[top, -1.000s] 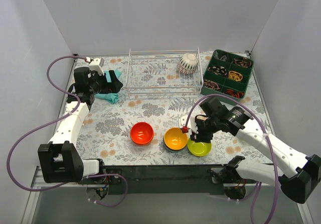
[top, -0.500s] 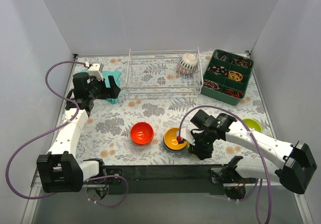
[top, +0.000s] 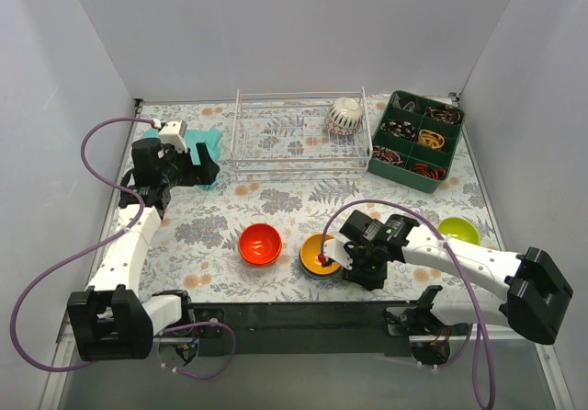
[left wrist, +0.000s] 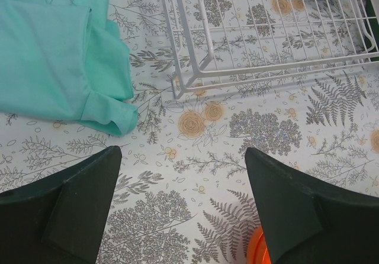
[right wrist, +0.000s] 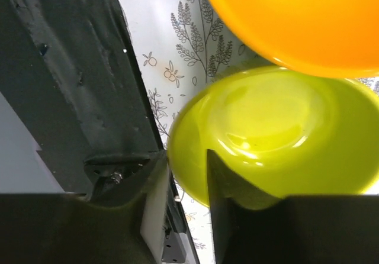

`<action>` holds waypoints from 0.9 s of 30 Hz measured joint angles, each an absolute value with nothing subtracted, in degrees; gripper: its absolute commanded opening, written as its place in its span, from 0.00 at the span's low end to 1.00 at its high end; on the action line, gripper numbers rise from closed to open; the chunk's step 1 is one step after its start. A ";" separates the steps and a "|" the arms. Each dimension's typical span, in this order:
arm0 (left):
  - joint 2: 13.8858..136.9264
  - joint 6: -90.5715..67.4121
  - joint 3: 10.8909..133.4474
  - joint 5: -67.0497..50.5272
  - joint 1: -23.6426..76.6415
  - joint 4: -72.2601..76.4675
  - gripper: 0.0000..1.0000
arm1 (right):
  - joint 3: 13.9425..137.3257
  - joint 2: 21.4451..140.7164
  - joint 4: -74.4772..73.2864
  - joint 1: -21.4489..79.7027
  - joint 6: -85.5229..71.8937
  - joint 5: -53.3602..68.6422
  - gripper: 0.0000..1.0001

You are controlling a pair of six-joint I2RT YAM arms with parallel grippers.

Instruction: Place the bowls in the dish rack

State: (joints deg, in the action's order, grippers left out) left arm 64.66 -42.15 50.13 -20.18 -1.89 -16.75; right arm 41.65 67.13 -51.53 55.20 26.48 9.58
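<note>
From above, my right gripper (top: 360, 272) hides one lime bowl (right wrist: 278, 134); at the wrist, the orange bowl (right wrist: 296, 21) runs off the top edge.

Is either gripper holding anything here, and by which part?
Left gripper: nothing, jaws open. Right gripper straddles the rim of the lime-green bowl beside the orange-yellow bowl; whether clamped cannot be told.

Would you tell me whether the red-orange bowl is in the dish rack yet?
Out: the red-orange bowl rests on the table, apart from the dish rack.
</note>
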 measured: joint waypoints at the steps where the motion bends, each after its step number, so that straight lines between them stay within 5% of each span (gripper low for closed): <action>1: 64.66 -42.24 50.13 -20.21 -2.00 -16.75 0.86 | 41.50 67.35 -51.33 55.40 26.24 9.32 0.26; 7: 63.55 -42.83 49.39 -20.43 -2.50 -16.71 0.86 | 41.45 66.52 -51.05 56.27 25.71 7.16 0.01; 19: 65.28 -43.75 51.37 -24.56 -2.52 -16.84 0.83 | 57.41 65.19 -67.24 55.57 29.82 0.30 0.01; 27: 77.36 -44.99 68.23 -29.54 -2.50 -19.35 0.79 | 76.86 70.98 -58.24 43.70 31.51 7.46 0.01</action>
State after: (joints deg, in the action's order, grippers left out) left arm 77.36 -44.99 68.23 -29.54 -2.50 -19.35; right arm 76.86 70.98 -58.24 43.70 31.51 7.46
